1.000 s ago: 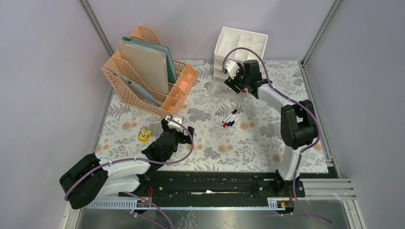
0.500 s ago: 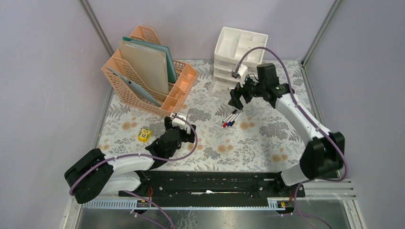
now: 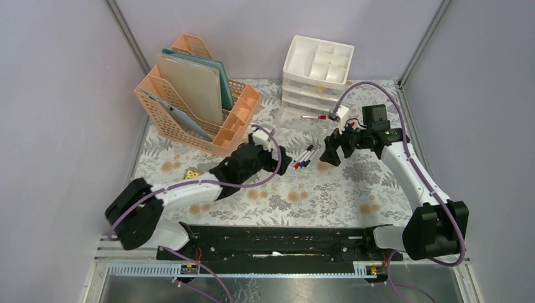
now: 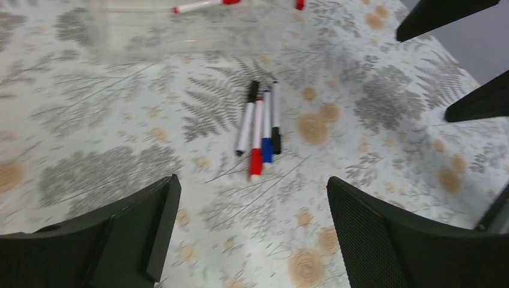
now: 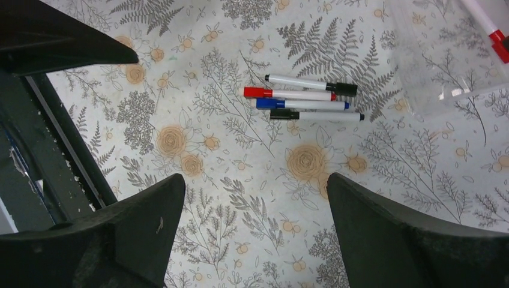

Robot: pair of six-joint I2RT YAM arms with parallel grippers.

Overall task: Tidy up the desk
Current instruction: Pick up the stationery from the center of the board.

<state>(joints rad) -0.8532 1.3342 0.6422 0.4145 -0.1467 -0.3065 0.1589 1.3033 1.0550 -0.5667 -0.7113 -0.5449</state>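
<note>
Fern-print desk (image 3: pixel 353 189) | four markers (image 5: pixel 306 105) bunched mid-frame | left gripper (image 4: pixel 252 186), right gripper (image 5: pixel 255 180) both gaping, empty | step: marker pickup, likely | next: one lowers, pinches a marker

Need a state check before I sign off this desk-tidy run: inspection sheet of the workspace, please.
Surface: printed cloth lies flat; no spills seen.
Job's things: desk not yet tidy; four markers lie side by side mid-desk; a red-capped marker lies in the clear drawer in front of the white drawer unit.
Clutter: yellow die, partly hidden by the left arm; peach file rack holding folders.
Grippers: left gripper open, empty; right gripper open, empty; both hang by the four markers.
Cables: purple cables loop along both arms; no snag seen.
Surroundings: plain walls, black rail at the near edge; nothing else seen.
</note>
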